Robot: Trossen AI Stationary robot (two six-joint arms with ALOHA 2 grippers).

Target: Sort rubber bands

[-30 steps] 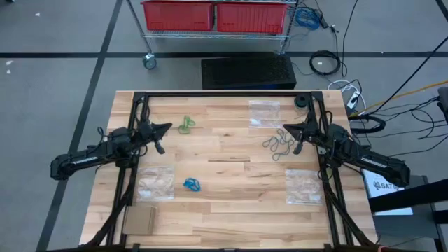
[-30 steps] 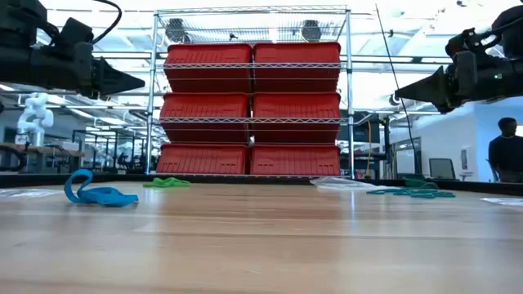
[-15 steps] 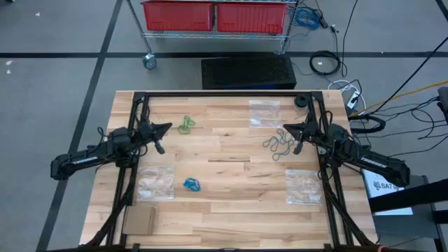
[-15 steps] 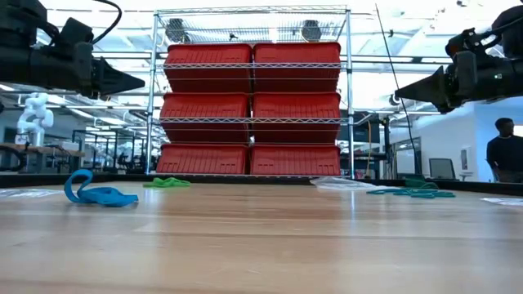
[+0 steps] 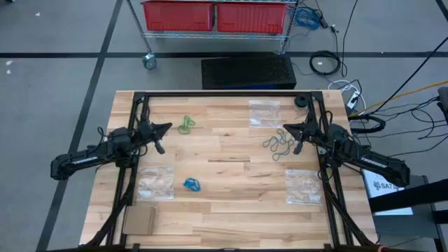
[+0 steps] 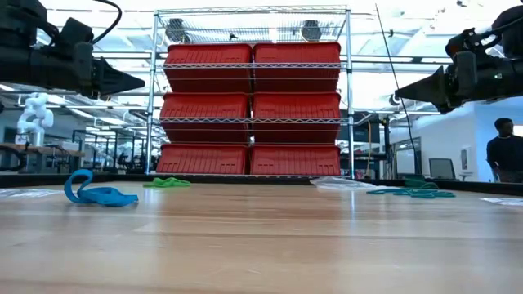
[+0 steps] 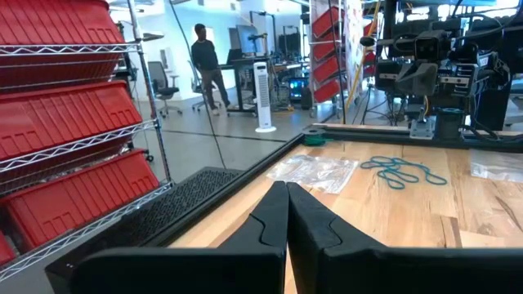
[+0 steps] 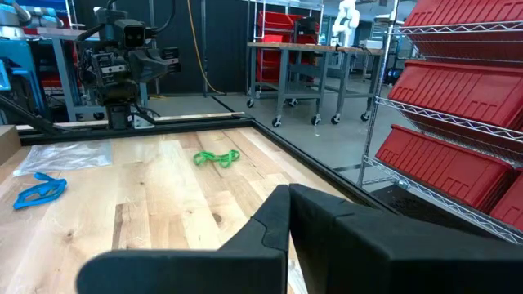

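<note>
both arms parked above the desk, nothing held

i see the left pincer (image 5: 166,127) pressed together in the air near the desk's left edge, the right pincer (image 5: 286,128) likewise pressed together near the right edge. the green rubber bands (image 5: 185,124) lie toward the far left corner, the blue rubber bands (image 5: 192,185) nearer the front edge, the grey-teal rubber bands (image 5: 278,142) just beside the right pincer. clear bags (image 5: 155,182) lie flat nearby.

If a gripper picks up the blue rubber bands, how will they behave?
The blue rubber bands are thin tangled loops, so probably floppy, drooping and lifting as one clump. One loop curls up off the wood, suggesting springiness. They look very light, likely to slide when nudged.
</note>
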